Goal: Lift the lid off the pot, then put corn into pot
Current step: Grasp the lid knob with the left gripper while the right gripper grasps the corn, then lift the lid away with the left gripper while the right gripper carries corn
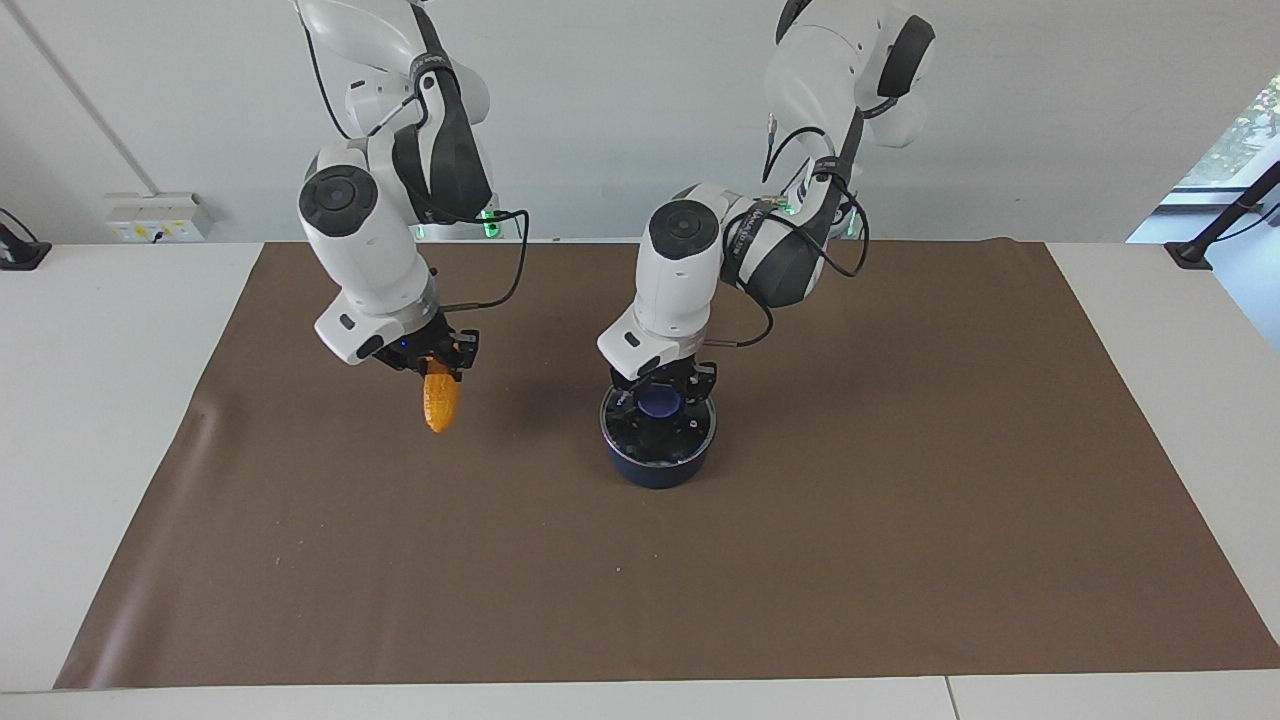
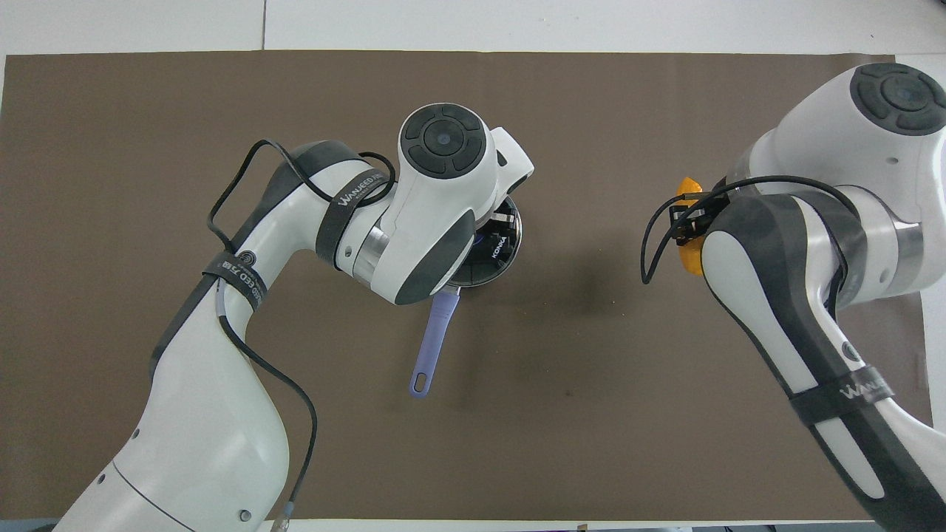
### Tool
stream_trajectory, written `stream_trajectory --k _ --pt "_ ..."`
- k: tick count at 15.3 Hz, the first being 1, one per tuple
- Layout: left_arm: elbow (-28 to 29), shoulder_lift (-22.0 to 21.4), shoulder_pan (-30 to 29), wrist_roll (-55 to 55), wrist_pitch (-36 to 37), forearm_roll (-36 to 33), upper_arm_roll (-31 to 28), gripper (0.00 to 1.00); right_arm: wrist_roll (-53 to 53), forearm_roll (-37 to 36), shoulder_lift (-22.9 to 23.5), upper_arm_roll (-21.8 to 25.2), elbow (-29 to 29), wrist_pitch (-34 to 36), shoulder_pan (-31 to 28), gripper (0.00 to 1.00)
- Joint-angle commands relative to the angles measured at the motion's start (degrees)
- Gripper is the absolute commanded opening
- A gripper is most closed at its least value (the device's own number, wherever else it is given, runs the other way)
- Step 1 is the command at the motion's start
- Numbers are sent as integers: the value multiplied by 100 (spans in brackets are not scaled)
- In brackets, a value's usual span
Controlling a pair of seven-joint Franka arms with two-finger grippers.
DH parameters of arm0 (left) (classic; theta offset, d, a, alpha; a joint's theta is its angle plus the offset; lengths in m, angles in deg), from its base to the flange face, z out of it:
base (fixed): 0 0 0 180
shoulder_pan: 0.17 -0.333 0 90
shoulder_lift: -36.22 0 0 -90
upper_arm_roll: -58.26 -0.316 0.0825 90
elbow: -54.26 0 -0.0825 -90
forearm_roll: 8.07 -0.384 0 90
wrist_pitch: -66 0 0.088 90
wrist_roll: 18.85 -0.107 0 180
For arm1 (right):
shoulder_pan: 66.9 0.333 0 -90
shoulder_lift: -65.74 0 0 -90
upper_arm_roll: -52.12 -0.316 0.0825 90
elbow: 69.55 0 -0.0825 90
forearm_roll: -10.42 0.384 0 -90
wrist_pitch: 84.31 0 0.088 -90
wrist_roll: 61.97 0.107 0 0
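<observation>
The pot stands on the brown mat about midway between the two arms' ends of the table, its pale blue handle pointing toward the robots. The lid sits on the pot's rim, so the glass and the gripper above it hide most of the interior; what shows through is dark, and nothing can be made out inside.

The left gripper is down on the lid, its fingers closed on the blue knob, which shows between them. In the overhead view the left arm's wrist covers most of the lid, leaving only an arc of the rim visible just beside the fingers.

The right gripper hangs in the air over bare mat toward the right arm's end of the table, well apart from the pot. Its fingers are closed around the middle of the corn, which lies roughly level across them, an end sticking out on each side, clear of the mat. From overhead both ends of the corn show, on either side of the right gripper.
</observation>
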Motion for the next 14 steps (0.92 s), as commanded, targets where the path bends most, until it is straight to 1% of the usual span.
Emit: stream_trajectory --k 1,2,4,6,8,11,13,14 --pt "0 -69 -21 23 211 -99 -16 15 182 249 305 -1 -642 321 12 0" --pt "-114 -104 -21 23 369 -82 -16 13 235 266 314 -1 -660 304 21 0" --pt "-308 -148 -38 15 729 15 -51 5 506 275 314 -27 -652 208 169 0" --pt "-317 -489 -178 -3 1020 146 -78 2 578 275 314 -28 -643 137 232 0" --pt "-317 -780 -572 -38 1336 305 -60 1 674 284 349 -36 -643 -29 328 0" --pt "-308 -1150 -1231 -371 1715 393 -60 1 1524 468 489 -28 -669 -565 855 0" --pt "-300 -1352 -1828 -958 1960 420 -69 0 1869 399 734 -36 -783 -767 1214 0" --pt "-273 -1422 -2127 -1370 2040 428 -86 0 1983 390 971 -36 -1019 -803 1408 0"
